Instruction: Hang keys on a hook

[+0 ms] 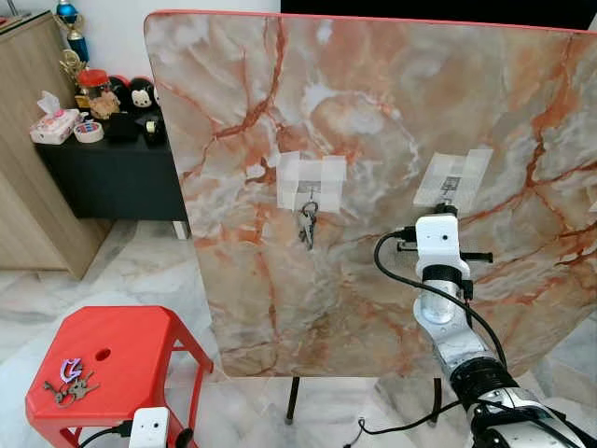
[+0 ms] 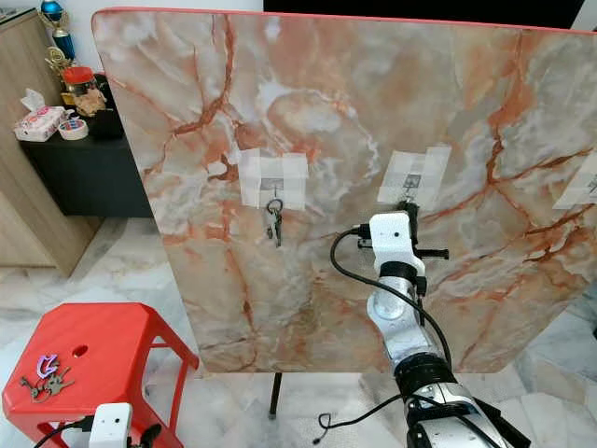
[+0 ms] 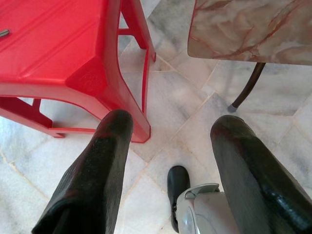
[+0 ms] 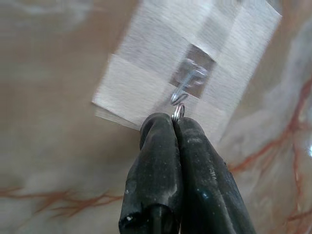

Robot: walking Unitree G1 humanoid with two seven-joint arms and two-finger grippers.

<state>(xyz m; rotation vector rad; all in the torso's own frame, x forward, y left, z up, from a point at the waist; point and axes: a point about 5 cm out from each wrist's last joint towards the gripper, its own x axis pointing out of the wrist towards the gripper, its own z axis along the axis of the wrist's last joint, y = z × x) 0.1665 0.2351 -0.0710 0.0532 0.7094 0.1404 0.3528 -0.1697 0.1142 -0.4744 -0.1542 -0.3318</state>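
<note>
My right gripper [image 4: 174, 123] is raised against the upright marble board [image 1: 373, 112] and is shut on a small metal key ring [image 4: 178, 111]. The ring sits just under the tip of the taped metal hook [image 4: 187, 83], touching or nearly touching it. The keys below the ring are hidden by the fingers. Another bunch of keys [image 1: 308, 224] hangs from the left taped hook [image 1: 311, 191]. More keys with a purple tag [image 1: 70, 378] lie on the red stool [image 1: 121, 350]. My left gripper [image 3: 168, 131] hangs open and holds nothing, low beside the stool.
A third taped hook [image 2: 583, 182] sits at the board's right edge. The board's dark leg [image 1: 293, 399] and a loose black cable [image 1: 392, 427] are on the marble floor. A black cabinet [image 1: 112, 168] with clutter stands at the back left beside a wooden cupboard [image 1: 28, 187].
</note>
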